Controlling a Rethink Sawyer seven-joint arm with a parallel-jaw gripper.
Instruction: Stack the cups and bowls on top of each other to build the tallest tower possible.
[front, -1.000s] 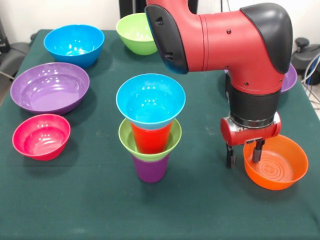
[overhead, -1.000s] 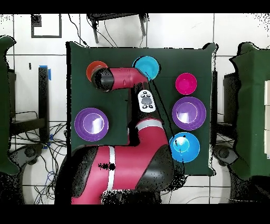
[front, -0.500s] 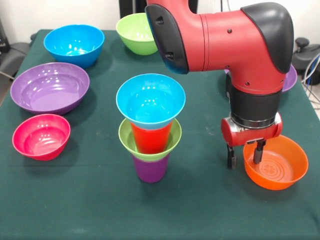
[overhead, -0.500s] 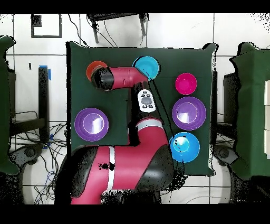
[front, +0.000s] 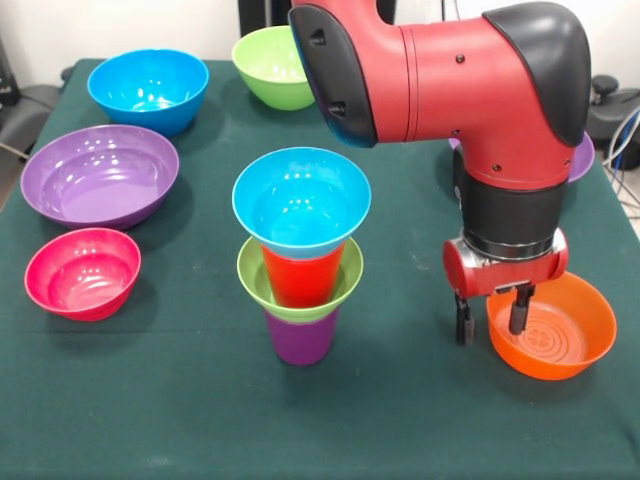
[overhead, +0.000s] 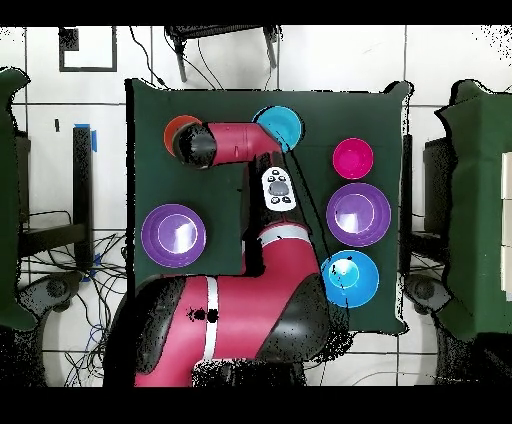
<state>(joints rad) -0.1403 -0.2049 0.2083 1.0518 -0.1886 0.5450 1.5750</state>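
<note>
At the table's middle stands the tower: a purple cup (front: 300, 340) at the bottom, a small lime green bowl (front: 255, 280) on it, a red cup (front: 300, 277) in that, and a small blue bowl (front: 300, 200) on top. From overhead only this blue bowl (overhead: 281, 126) shows. An orange bowl (front: 560, 330) rests on the cloth to the right. My gripper (front: 490, 320) is open and straddles its left rim, one finger outside and one inside. In the overhead view the arm covers the gripper and most of the orange bowl (overhead: 176, 127).
Loose bowls stand around: a blue bowl (front: 148, 88), a wide purple bowl (front: 100, 173), a pink bowl (front: 82, 272), a lime green bowl (front: 268, 65). A second purple bowl (front: 580, 155) peeks from behind the arm. The overhead view shows it whole (overhead: 173, 234).
My gripper has shifted a little over the orange bowl's left rim. The tower and the other bowls have not moved.
</note>
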